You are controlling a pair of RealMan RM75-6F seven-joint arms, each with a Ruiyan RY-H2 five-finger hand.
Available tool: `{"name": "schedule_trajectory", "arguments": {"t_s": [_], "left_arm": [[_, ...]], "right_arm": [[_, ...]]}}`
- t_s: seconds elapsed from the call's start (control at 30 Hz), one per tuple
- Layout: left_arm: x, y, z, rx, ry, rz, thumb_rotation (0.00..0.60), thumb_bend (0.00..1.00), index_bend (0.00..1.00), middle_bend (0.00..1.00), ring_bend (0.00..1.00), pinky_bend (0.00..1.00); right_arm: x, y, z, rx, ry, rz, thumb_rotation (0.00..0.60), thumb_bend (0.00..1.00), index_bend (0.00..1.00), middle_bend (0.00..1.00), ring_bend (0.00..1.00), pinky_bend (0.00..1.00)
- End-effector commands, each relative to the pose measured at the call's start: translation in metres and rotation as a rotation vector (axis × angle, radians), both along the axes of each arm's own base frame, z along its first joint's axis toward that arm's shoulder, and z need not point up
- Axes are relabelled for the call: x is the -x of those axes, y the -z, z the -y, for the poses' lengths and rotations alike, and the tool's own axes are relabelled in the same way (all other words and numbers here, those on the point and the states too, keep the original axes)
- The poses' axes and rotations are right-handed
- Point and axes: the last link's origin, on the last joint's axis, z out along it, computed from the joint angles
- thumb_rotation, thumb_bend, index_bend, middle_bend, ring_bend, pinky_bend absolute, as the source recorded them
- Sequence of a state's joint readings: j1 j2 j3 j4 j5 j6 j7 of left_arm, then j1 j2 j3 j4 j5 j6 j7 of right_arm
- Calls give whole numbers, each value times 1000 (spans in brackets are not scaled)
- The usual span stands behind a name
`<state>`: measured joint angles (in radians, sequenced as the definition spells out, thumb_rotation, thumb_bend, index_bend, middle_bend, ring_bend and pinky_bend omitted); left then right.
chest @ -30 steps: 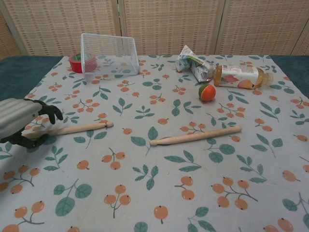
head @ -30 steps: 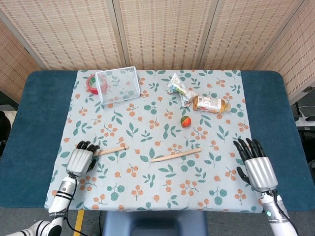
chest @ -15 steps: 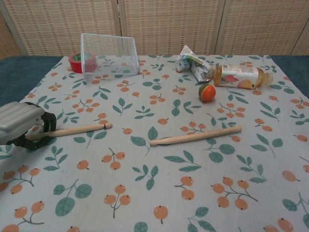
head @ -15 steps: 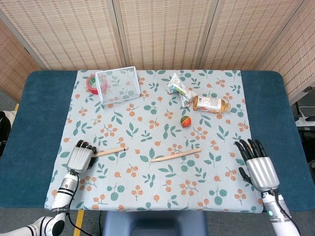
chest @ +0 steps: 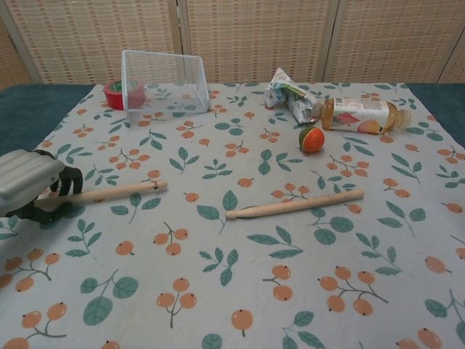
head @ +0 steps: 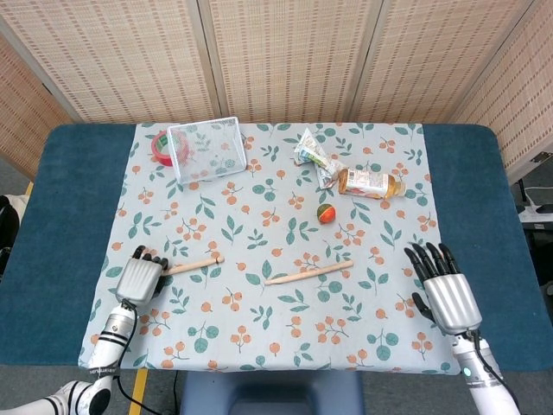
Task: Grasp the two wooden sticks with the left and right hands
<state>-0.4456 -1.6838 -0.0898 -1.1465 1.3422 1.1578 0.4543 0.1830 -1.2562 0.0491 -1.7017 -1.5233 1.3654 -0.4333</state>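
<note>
Two hands overhead, left hand [head: 143,277] gripping left wooden stick [head: 195,264], right hand [head: 442,290] spread, unseen from chest

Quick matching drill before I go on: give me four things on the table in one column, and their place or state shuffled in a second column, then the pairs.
1. left stick
2. right stick
3. bottle
4. wire basket

A. tipped on its side beside the red tape roll
B. lying free mid-cloth, no hand on it
C. one end inside the left hand
D. on its side, next to the crumpled wrapper

Pairs: 1-C, 2-B, 3-D, 4-A
</note>
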Motion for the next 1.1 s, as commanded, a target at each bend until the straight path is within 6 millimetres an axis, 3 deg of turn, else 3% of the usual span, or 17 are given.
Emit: {"name": "schedule_trajectory", "arguments": {"t_s": [0.03, 0.17, 0.33, 0.6, 0.7, 1.1], "left_arm": [[3, -6, 3, -34, 34, 20, 600, 572, 831, 864, 492, 226], [7, -17, 7, -80, 51, 108, 600, 572, 842, 874, 517, 226], [19, -32, 18, -112, 79, 179, 600, 573, 845, 877, 525, 227], [30, -43, 28, -126, 69, 156, 600, 573, 844, 877, 525, 228], [33, -46, 29, -131, 68, 149, 600, 573, 844, 877, 525, 227], [36, -49, 27, -119, 64, 161, 600, 573, 844, 875, 535, 227]], "right_arm": [[-8, 7, 5, -27, -15, -9, 600, 302, 80, 51, 0, 24], [-18, 21, 18, -79, -32, -33, 600, 302, 97, 46, 0, 23], [-38, 56, 48, -166, -61, -73, 600, 302, 146, 61, 0, 23], [-70, 126, 88, -252, -124, -117, 600, 302, 317, 279, 28, 36], [-76, 143, 94, -255, -143, -141, 600, 302, 352, 304, 48, 42], [-80, 157, 100, -242, -155, -151, 600, 302, 511, 408, 137, 84]]}}
